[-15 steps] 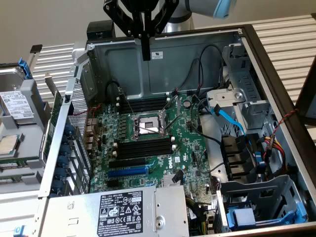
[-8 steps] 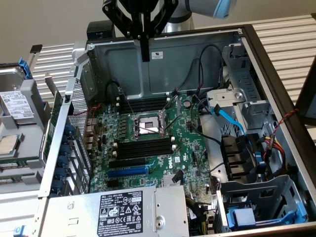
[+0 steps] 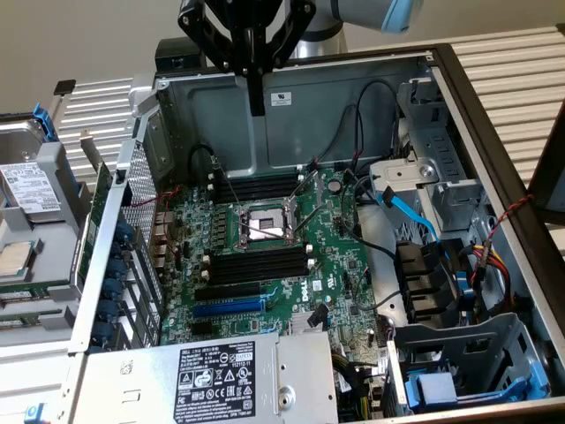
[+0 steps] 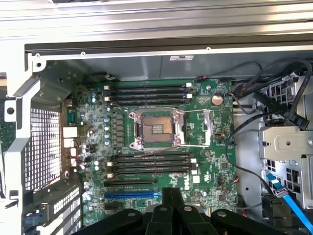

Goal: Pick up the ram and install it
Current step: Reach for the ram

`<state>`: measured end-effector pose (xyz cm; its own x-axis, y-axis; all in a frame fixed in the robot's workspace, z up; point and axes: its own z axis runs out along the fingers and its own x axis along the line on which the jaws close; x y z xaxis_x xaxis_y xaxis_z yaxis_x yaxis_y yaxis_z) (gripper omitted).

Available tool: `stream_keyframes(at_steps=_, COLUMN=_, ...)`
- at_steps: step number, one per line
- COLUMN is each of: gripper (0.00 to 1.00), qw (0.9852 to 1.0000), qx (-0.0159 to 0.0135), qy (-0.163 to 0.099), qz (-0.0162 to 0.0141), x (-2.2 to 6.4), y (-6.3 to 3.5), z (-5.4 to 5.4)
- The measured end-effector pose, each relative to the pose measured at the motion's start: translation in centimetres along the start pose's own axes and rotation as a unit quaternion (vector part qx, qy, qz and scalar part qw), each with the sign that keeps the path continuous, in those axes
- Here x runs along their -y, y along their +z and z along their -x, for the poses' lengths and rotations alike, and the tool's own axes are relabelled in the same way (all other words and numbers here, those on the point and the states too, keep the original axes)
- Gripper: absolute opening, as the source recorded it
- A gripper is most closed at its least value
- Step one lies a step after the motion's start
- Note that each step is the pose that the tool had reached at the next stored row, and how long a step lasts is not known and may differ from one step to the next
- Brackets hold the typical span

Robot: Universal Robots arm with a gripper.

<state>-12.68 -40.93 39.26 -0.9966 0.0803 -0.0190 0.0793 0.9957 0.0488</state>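
My gripper [image 3: 256, 104] hangs high over the back of the open computer case, shut, with nothing between its fingers. In the wrist view the gripper [image 4: 171, 195] points down at the motherboard [image 4: 205, 161]. The ram [image 3: 93, 225] looks like the thin green-edged sticks lying in the grey holder by the CPU on the exterior view's far left, well away from the gripper. Two banks of empty black memory slots [image 3: 256, 265] [image 4: 151, 164] lie either side of the open CPU socket [image 3: 258, 221] [image 4: 156, 128].
A blue expansion slot [image 3: 228, 307] [image 4: 132, 194] lies near the power supply [image 3: 221, 375]. Loose black cables [image 3: 371, 247] and a blue cable [image 3: 406, 208] cross the case on the exterior view's right, beside drive cages [image 3: 459, 353]. A drive tray [image 3: 31, 230] stands outside on the exterior view's left.
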Motion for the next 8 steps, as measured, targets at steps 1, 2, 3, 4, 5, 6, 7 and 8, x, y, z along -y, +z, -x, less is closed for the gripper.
stream_keyframes(at_steps=1, gripper=0.11, qw=1.0, qx=-0.0002, qy=0.0, qz=-0.0001, x=0.04, y=0.0, z=-0.01)
stream_keyframes(at_steps=2, gripper=0.11, qw=1.0, qx=-0.0004, qy=0.0, qz=0.0, x=0.07, y=0.0, z=-0.02)
stream_keyframes(at_steps=3, gripper=0.11, qw=1.0, qx=-0.0008, qy=0.0, qz=-0.0001, x=0.11, y=-0.01, z=-0.02)
stream_keyframes(at_steps=4, gripper=0.11, qw=1.0, qx=-0.0009, qy=0.0, qz=-0.0001, x=0.16, y=-0.01, z=-0.02)
stream_keyframes(at_steps=5, gripper=0.11, qw=1.0, qx=-0.001, qy=0.0, qz=-0.0002, x=0.23, y=-0.01, z=-0.04)
stream_keyframes(at_steps=6, gripper=0.11, qw=1.0, qx=-0.0011, qy=0.0, qz=-0.0002, x=0.32, y=-0.01, z=-0.05)
stream_keyframes(at_steps=7, gripper=0.11, qw=1.0, qx=-0.0012, qy=0.001, qz=-0.0002, x=0.41, y=-0.01, z=-0.07)
stream_keyframes(at_steps=8, gripper=0.11, qw=1.0, qx=-0.0012, qy=0.001, qz=-0.0002, x=0.52, y=-0.02, z=-0.1)
